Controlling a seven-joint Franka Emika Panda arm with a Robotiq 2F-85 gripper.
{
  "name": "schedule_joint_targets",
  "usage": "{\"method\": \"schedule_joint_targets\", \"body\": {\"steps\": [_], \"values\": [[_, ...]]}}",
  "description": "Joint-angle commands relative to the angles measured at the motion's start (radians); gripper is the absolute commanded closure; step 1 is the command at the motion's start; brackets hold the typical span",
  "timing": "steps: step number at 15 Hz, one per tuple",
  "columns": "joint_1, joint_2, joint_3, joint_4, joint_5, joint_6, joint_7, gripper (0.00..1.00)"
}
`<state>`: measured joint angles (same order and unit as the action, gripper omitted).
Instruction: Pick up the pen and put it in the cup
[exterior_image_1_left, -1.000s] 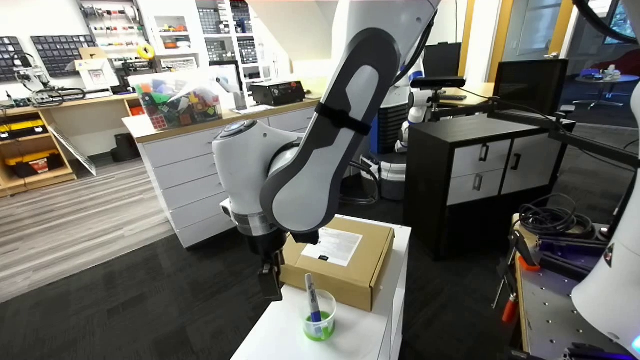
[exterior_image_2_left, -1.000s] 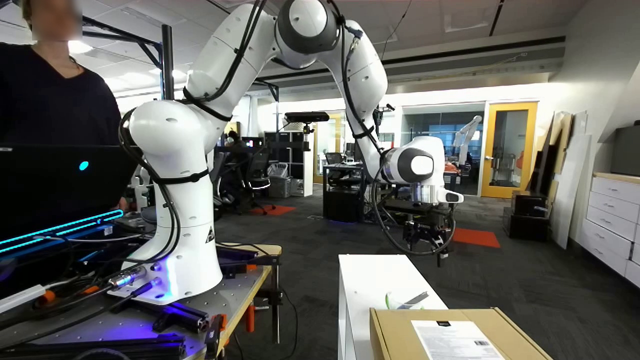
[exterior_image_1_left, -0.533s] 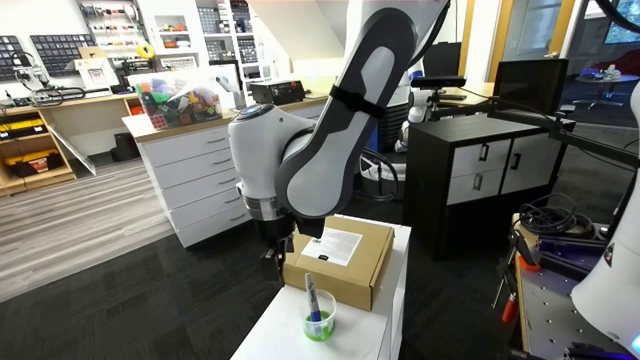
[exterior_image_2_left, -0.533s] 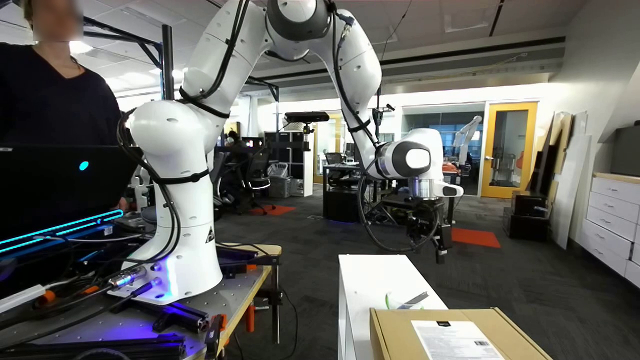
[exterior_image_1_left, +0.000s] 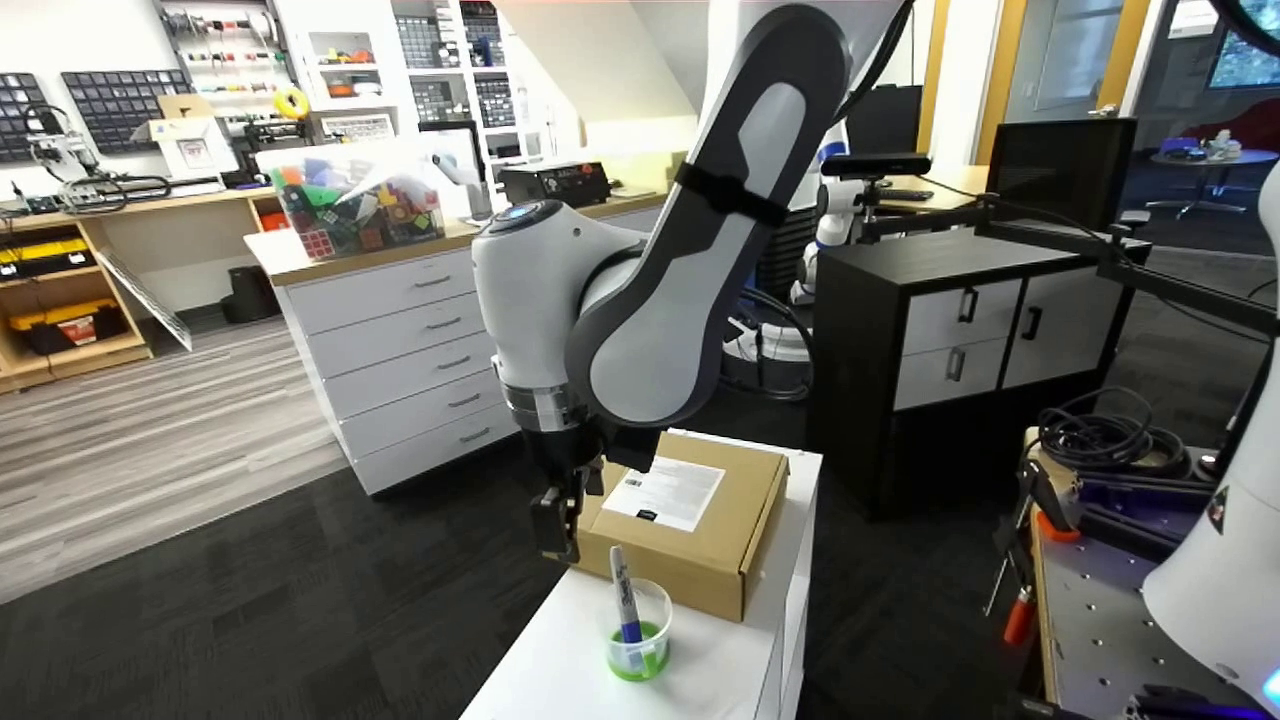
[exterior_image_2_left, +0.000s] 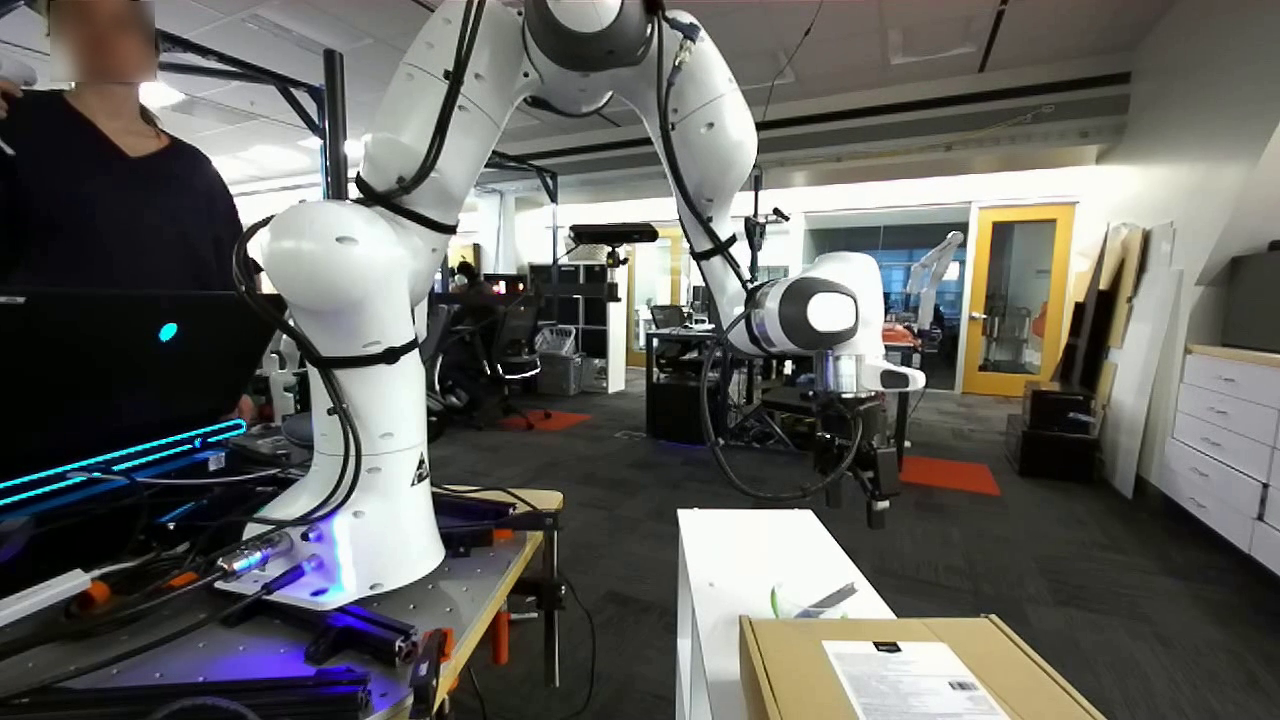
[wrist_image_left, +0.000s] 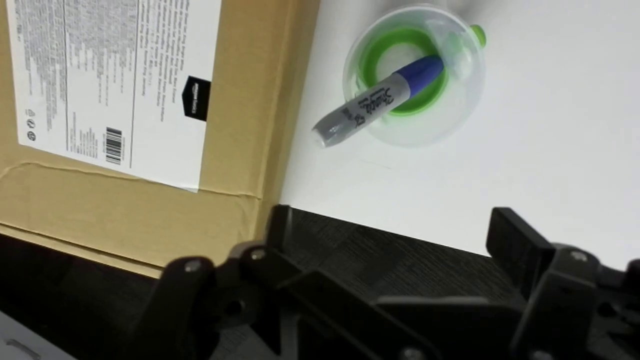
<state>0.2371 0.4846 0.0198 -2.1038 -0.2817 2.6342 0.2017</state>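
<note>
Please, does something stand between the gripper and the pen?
The cup surrounds only the lower part of the pen; nothing visible stands between the gripper and the upper part. The cardboard box lies to one side.

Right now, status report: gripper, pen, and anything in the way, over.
Gripper open, holding nothing. Pen in cup, leaning, upper end past the rim. Cardboard box beside cup, apart from it; could crowd a descent.

Robotics lab, robot arm (exterior_image_2_left: 715, 115), wall bins (exterior_image_1_left: 128, 108)
</note>
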Motion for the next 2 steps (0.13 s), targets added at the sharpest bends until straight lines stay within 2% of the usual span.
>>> {"method": "schedule_joint_targets", "body": {"steps": [1,2], "values": [[0.008,0.0,-0.008,0.001,0.008,-0.001,-0.006,0.0],[0.008,-0.001,-0.007,0.001,0.008,-0.001,-0.006,0.0]]}}
